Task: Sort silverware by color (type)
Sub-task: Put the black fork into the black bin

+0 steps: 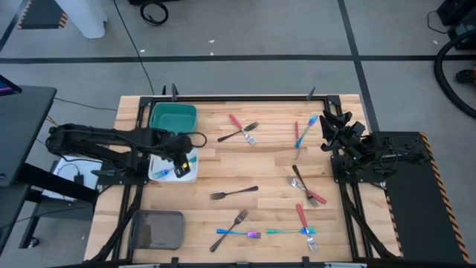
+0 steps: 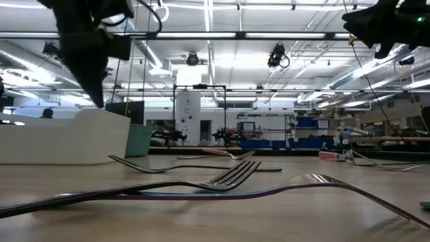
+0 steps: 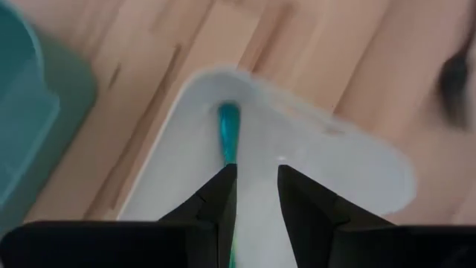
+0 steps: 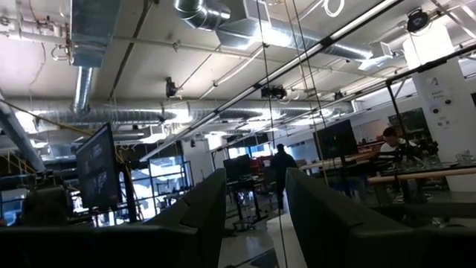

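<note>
High view: the left gripper (image 1: 181,162) hangs over the white tray (image 1: 165,177) at the left side of the wooden table (image 1: 223,167), between the teal tray (image 1: 172,117) and the grey tray (image 1: 157,229). Left wrist view: its two dark fingers (image 3: 222,195) stand narrowly parted directly above an iridescent teal utensil (image 3: 228,138) lying in the white tray (image 3: 349,160); the handle runs lengthwise away from the fingers, its rounded end toward a tray corner. Whether the fingers touch the handle cannot be told. The tray is smooth, glossy, with rounded corners.

The right gripper (image 1: 332,125) waits at the table's right edge, raised; in the right wrist view its fingers (image 4: 320,201) stand part open with nothing between them, pointed at the room.

Remaining silverware on the plank surface, high view:
- Red-handled fork (image 1: 242,129) crossed by a dark fork (image 1: 238,133) near the far centre, both lying diagonally.
- Red utensil (image 1: 296,132) and iridescent blue utensil (image 1: 306,129) side by side, long axes roughly front to back, just beside the right gripper.
- Dark utensil (image 1: 300,177) crossing a red-handled one (image 1: 312,193), diagonal, at right centre.
- Dark fork (image 1: 234,193) at centre, lying nearly left to right, tines toward the left.
- Dark fork (image 1: 232,227) lying diagonally over an iridescent fork (image 1: 238,234) at the near centre.
- Red-handled fork (image 1: 305,225) crossing an iridescent teal utensil (image 1: 288,231) at near right.

Low view: slim metal forks (image 2: 228,178) lie flat with gently arched necks.
</note>
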You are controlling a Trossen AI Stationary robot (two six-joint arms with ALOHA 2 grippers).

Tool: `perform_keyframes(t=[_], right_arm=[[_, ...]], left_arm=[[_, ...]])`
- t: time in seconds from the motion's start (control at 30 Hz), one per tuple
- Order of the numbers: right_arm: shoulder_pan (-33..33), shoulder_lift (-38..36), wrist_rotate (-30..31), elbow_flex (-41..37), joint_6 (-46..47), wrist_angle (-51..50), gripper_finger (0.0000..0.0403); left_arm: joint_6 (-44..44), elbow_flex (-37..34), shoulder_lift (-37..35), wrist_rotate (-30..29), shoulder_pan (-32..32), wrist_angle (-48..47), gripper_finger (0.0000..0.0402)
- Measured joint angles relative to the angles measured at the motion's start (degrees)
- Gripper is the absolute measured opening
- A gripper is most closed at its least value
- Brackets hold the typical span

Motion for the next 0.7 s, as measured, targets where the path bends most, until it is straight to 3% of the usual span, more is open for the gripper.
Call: perform_keyframes(t=[0.17, 0.4, 0.7], right_arm=[[0.0, 0.0, -1.04, 0.0, 2.44, -1.18, 0.0149], [0.0, 0.0, -8.65, 0.0, 4.43, -2.49, 0.0149], [0.12, 0.82, -12.41, 0.02, 12.6, -2.91, 0.0149]], left_arm=[[0.1, 4.89, 0.0, -0.03, 0.0, 1.94, 0.0109], [3.83, 5.79, 0.04, -0.27, 0.0, 17.45, 0.0109], [12.93, 5.7, 3.29, -0.33, -0.11, 32.7, 0.0109]])
